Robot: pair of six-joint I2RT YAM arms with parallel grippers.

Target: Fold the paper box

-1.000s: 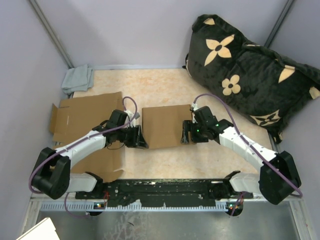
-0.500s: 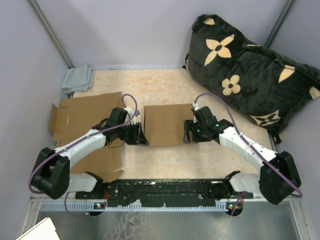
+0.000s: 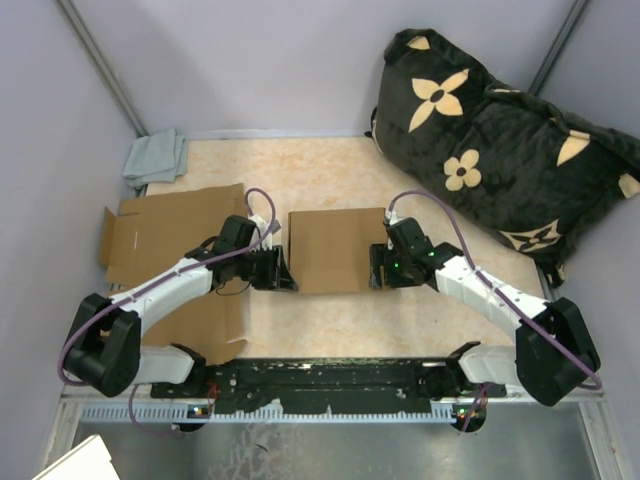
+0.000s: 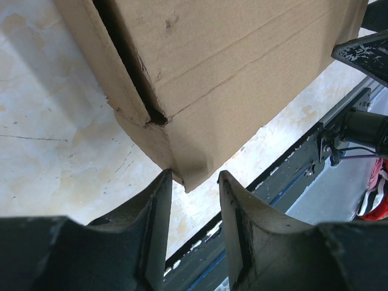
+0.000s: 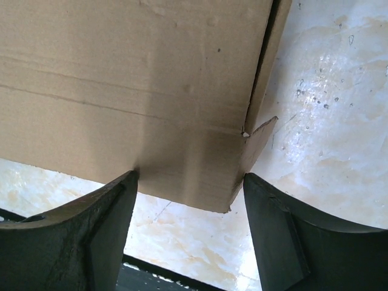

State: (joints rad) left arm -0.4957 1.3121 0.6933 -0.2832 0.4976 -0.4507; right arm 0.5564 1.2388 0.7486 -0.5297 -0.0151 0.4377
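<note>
The cardboard box (image 3: 325, 250) sits mid-tabletop (image 3: 330, 170). At its 9 o'clock side the left fingers (image 4: 151, 212) stand half apart, a bottom corner at their mouth, clamping nothing. At 3 o'clock the right fingers (image 5: 103, 224) gape wide astride the opposite corner. Both should press inward evenly so the box doesn't skew. A flat cardboard sheet (image 3: 170, 235) under the left arm could snag. The grey cloth (image 3: 155, 157) at 10 and the flowered cushion (image 3: 490, 140) at 2 lie clear.
</note>
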